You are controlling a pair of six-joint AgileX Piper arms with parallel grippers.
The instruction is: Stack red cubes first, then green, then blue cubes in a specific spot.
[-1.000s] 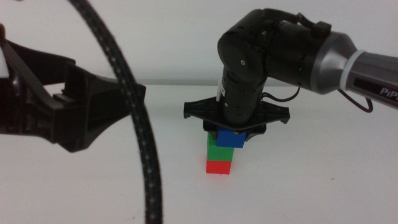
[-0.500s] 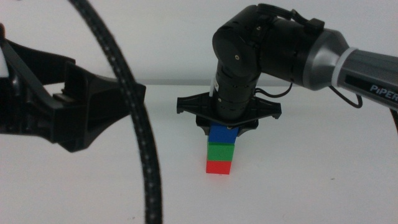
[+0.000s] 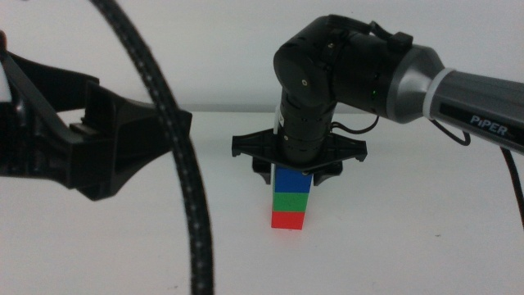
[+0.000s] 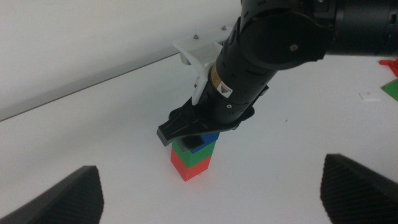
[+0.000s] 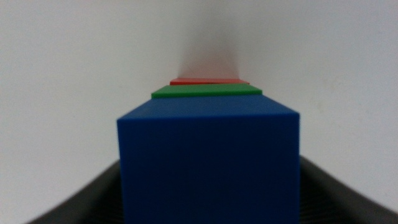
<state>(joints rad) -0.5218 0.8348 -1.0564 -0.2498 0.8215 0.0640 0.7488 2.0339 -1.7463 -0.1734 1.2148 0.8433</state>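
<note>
A red cube (image 3: 288, 220) stands on the white table with a green cube (image 3: 291, 200) on it and a blue cube (image 3: 291, 179) on top, all lined up. My right gripper (image 3: 292, 174) points down over the stack, its jaws open a little to either side of the blue cube. In the right wrist view the blue cube (image 5: 208, 168) fills the centre, with the green cube's edge (image 5: 206, 91) and the red cube's edge (image 5: 208, 81) beyond it. The left wrist view shows the stack's red cube (image 4: 189, 167) under the right arm. My left gripper (image 3: 123, 147) waits open at the left.
A thick black braided cable (image 3: 188, 205) arcs across the left of the middle view. In the left wrist view small red (image 4: 392, 65) and green (image 4: 392, 90) pieces lie at the table's far side. The table's back edge (image 3: 221, 111) runs behind the stack.
The right gripper brought the blue cube left and down, squared it on the green cube, and its jaws have spread off the cube. The left arm has not moved.
</note>
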